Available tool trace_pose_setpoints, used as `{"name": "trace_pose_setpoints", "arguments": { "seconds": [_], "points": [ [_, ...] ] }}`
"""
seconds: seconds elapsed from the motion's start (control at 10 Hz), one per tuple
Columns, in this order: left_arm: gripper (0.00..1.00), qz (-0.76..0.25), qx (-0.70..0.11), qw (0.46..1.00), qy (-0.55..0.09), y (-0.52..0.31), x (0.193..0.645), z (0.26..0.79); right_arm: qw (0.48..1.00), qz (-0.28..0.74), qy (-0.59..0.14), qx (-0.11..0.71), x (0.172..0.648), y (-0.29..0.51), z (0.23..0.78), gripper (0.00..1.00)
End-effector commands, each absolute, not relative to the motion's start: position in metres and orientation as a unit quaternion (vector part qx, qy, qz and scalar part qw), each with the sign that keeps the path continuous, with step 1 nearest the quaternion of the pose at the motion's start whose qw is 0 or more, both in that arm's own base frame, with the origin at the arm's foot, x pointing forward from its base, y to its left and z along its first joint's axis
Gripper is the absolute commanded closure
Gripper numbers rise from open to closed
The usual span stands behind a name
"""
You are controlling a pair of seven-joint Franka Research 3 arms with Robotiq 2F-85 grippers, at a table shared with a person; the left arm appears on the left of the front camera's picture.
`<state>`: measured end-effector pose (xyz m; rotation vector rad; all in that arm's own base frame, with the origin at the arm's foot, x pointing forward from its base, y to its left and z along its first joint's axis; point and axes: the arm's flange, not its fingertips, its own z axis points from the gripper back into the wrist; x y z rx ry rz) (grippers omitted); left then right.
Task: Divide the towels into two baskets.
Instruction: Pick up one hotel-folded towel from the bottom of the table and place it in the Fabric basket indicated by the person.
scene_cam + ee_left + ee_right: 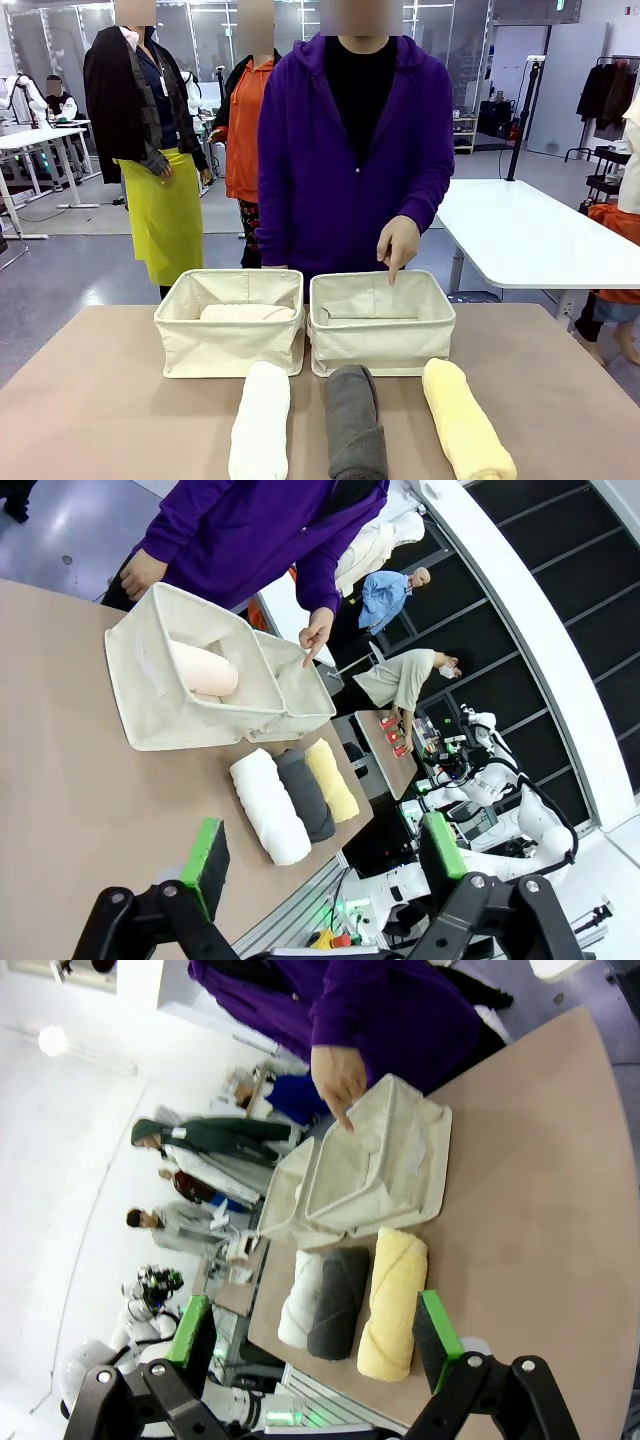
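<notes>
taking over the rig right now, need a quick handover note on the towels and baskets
Claws: the left claw is open and holds nothing; the right claw is the same.
Things: the peach towel lies in the left basket. The white towel, dark grey towel and yellow towel lie side by side on the table in front of the baskets. The person's hand points into the right basket, where no towel shows.
Done: one towel is in a basket.
Left: three towels to share out, probably starting with the right basket.

Bright even light, warped wrist views
</notes>
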<state>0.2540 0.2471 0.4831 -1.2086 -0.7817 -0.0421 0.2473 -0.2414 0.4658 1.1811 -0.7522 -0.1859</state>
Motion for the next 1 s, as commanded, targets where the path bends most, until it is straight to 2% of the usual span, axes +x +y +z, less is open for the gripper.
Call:
{"name": "trace_pose_setpoints", "arguments": {
  "seconds": [0.0, 0.3, 0.6, 0.9],
  "points": [
    [0.03, -0.024, -0.555, 0.749, -0.362, 0.248, 0.251, 0.488, 0.809, 0.010, -0.248, 0.532, 0.266, -0.220, 0.479, 0.00],
    [0.03, -0.024, -0.555, 0.749, -0.362, 0.248, 0.251, 0.488, 0.874, 0.075, -0.115, 0.467, 0.324, -0.142, 0.482, 0.00],
    [0.03, -0.024, -0.555, 0.749, -0.362, 0.248, 0.251, 0.488, 0.931, 0.078, -0.058, 0.352, 0.352, -0.039, 0.453, 0.00],
    [0.03, -0.024, -0.555, 0.749, -0.362, 0.248, 0.251, 0.488, 0.959, 0.052, -0.040, 0.276, 0.371, 0.026, 0.429, 0.00]
  ]
}}
